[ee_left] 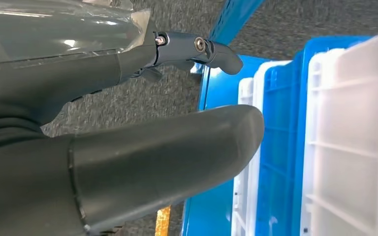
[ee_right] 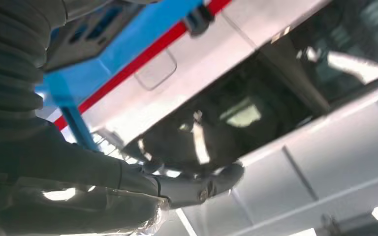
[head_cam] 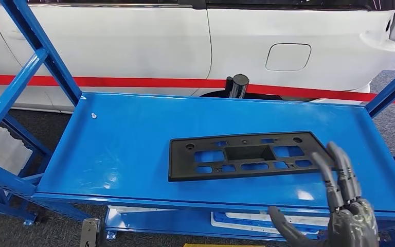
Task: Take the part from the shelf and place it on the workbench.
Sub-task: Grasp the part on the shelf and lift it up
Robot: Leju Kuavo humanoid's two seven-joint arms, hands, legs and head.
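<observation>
Left hand (ee_left: 128,147) hangs low beside blue and white crates (ee_left: 325,147), fingers apart, nothing in it. On the blue shelf (head_cam: 123,154), right of centre, the black part (head_cam: 247,154) lies flat. At its near right corner, the right hand (head_cam: 339,206) hovers, fingers spread, apparently just short of touching.

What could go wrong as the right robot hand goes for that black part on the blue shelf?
The black part lies flat on the blue shelf, so fingers may struggle to get under its edge and could just push it. The right robot hand is open near the part's end only; a long part lifted there could tilt, slip, or catch on the blue upright.
</observation>
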